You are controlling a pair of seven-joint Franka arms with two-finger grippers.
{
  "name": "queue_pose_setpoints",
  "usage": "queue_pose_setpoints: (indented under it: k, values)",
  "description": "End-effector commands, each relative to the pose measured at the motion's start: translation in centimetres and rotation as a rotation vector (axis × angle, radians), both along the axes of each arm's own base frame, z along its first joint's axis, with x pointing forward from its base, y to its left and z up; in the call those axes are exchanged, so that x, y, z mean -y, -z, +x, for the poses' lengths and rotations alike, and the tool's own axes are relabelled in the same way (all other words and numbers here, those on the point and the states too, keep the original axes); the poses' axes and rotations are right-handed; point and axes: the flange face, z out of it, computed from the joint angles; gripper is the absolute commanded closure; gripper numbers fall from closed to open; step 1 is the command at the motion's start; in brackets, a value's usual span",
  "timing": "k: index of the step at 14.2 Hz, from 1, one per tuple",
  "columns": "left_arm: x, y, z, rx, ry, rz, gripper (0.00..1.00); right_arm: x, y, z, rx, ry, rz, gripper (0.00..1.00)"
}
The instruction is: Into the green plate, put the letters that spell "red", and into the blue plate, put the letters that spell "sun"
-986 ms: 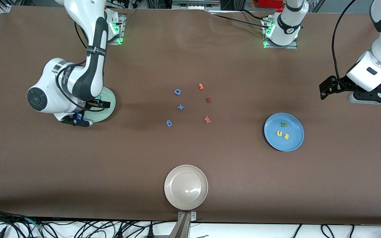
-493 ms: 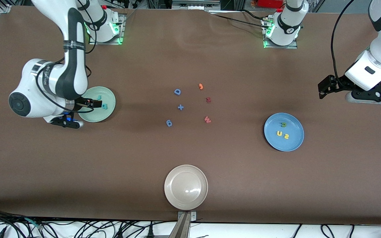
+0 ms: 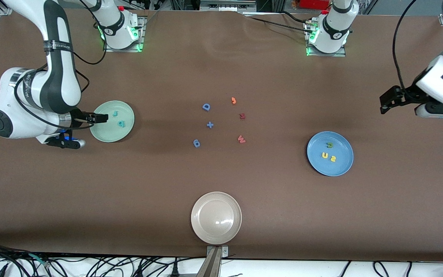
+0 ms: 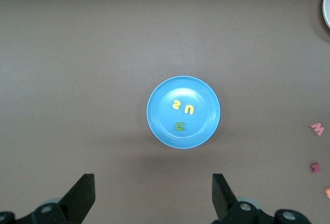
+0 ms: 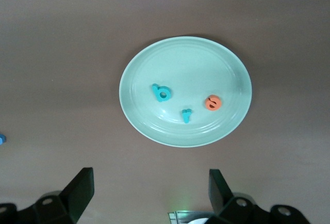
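Tools both open, empty: right tool over green plate edge, left tool waiting over table. Foam letters light, soft. Pinch across flat sides, gently.

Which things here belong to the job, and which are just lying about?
Job: green plate holding r, e, d; blue plate holding s, u, n.
Lying about: cream plate, blue D, plus sign, red W.

You can read the foam letters themselves. In the blue plate lie a green "n", a yellow "u" and a yellow "s". In the green plate lie a teal "d", a teal "r" and an orange "e". On the surface you'll see a blue "D", a blue plus sign and a red "W".
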Motion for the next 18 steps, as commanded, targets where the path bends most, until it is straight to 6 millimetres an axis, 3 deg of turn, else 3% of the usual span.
queue_pose_setpoints:
  k: [1, 6, 16, 18]
  values:
    - [0.1, -0.6, -1.3, -0.004, 0.052, -0.026, 0.00, 0.7, -2.6, -0.4, 0.017, 0.002, 0.007, 0.02]
    - [0.5, -0.4, -3.1, -0.027, 0.064, -0.024, 0.00, 2.6, -7.3, -1.2, 0.098, -0.056, -0.024, 0.02]
    - [1.5, -0.8, -2.1, -0.015, 0.077, -0.019, 0.00, 3.0, -19.1, -3.0, 0.455, -0.129, -0.077, 0.02]
    - [1.4, -0.8, -2.1, -0.015, 0.077, -0.019, 0.00, 2.6, -20.2, -3.0, 0.478, -0.133, -0.077, 0.01]
